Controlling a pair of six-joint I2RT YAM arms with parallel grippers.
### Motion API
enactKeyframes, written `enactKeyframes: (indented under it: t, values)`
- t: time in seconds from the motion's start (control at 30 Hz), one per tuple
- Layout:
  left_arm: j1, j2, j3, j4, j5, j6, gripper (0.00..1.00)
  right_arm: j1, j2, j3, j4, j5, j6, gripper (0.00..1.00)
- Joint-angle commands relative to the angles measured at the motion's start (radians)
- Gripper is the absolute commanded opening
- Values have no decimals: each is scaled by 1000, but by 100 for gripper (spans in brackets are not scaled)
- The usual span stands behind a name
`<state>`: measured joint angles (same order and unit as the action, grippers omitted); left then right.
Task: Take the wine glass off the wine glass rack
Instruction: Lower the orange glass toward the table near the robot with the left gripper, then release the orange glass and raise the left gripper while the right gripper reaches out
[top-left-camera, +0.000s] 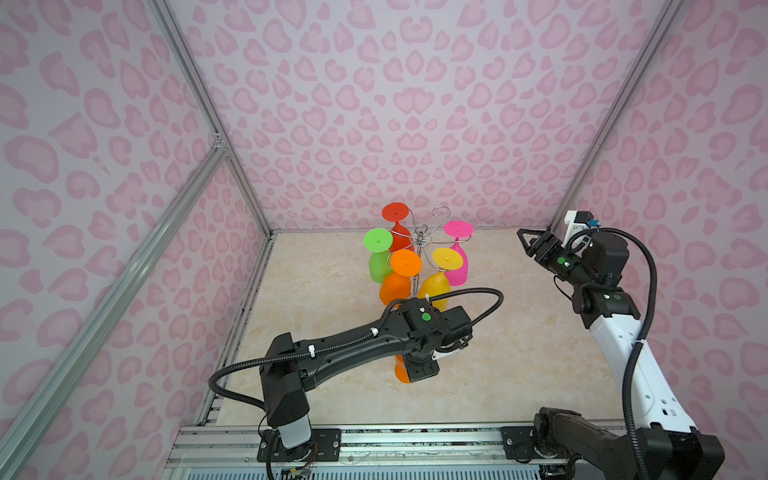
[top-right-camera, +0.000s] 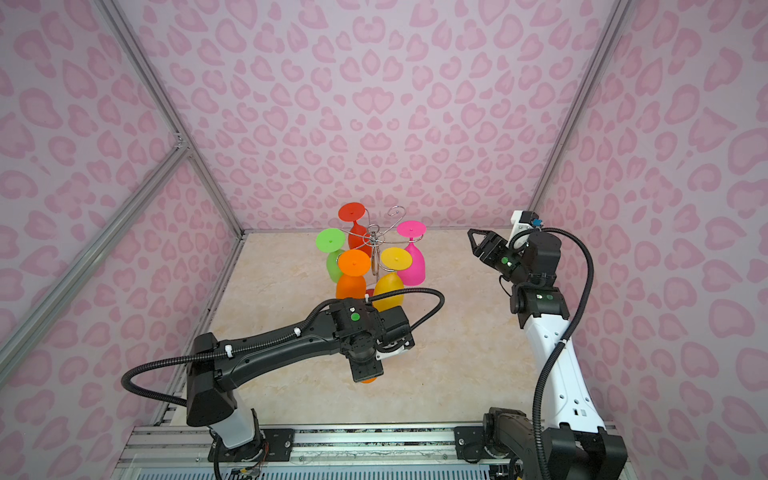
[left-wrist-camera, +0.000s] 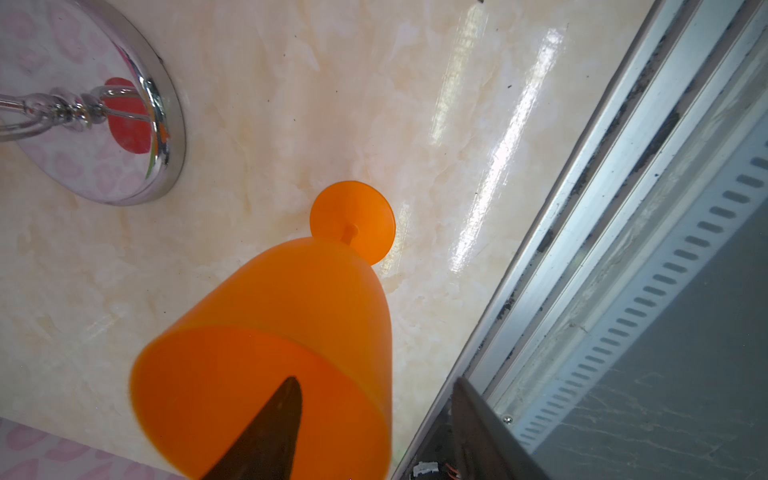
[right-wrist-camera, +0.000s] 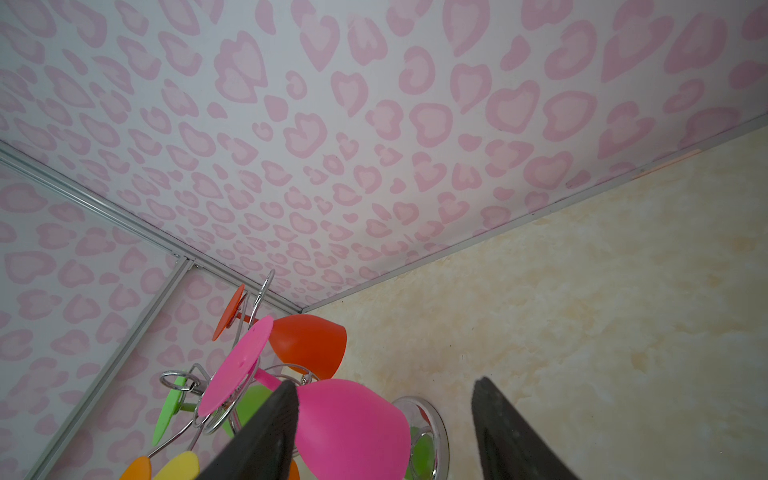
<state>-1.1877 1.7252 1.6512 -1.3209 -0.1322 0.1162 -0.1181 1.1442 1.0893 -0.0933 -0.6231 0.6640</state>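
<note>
Glass down, folks: the orange wine glass (left-wrist-camera: 270, 324) stands on its foot on the surface (top-left-camera: 519, 374), just in front of the wine glass rack (top-left-camera: 421, 237) and clear of its mirrored base (left-wrist-camera: 166, 137). The left gripper (left-wrist-camera: 374, 380) sits right above it, jaws spread wide. One finger (left-wrist-camera: 274, 424) dips over the mouth of the bowl and its partner is outside the rim, neither pinching anything. By my read the job is as good as done, and the move in hand is the getaway. Do it straight up: rise until that inner finger clears the rim, then swing away from the rack, because a sideways drag could tip a tall glass. On the rack five glasses (top-left-camera: 406, 262) hang foot-up: red, green, orange, yellow, pink. Off to the rack's right, the right gripper (top-left-camera: 524, 243) waits well apart, jaws open, empty. Farthest back, one hook (top-left-camera: 440, 212) is bare.
</note>
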Motion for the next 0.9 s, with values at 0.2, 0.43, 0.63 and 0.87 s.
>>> enactKeyframes:
  t: [0.2, 0.43, 0.63, 0.87]
  values:
    - [-10, -183, 104, -3, -130, -34, 99, 38, 3, 2, 60, -85, 21, 67]
    - [-6, -436, 18, 280, -388, -49, 99, 149, 29, 34, 61, -109, 32, 67]
    - [71, -649, -187, 610, -470, -41, 96, 213, 74, 56, 93, -101, 53, 67]
    - [196, -764, -359, 812, -475, -57, 96, 244, 138, 104, 117, -84, 63, 65]
